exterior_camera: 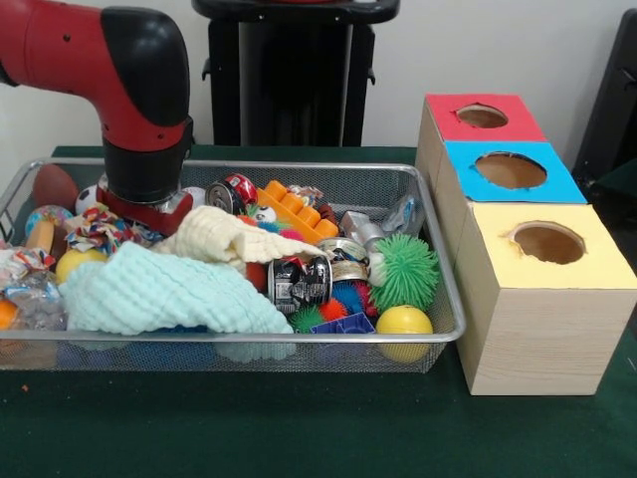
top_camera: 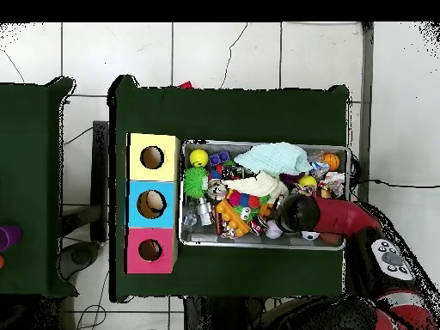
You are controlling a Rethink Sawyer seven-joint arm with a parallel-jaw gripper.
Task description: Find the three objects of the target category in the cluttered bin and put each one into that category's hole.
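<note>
The wire bin is packed with mixed objects. My red and black arm reaches down into its far left part, and the gripper is sunk among the clutter behind a cream knitted cloth; in the overhead view the arm's wrist covers it. A mint cloth lies across the front left. Two cans show, a dark one in the middle and a red-topped one at the back. A green spiky ball and a yellow ball sit at the right end.
Right of the bin stand three wooden boxes with round holes: red, blue and yellow. An orange toy brick, a brown ball and crinkly wrappers also fill the bin.
</note>
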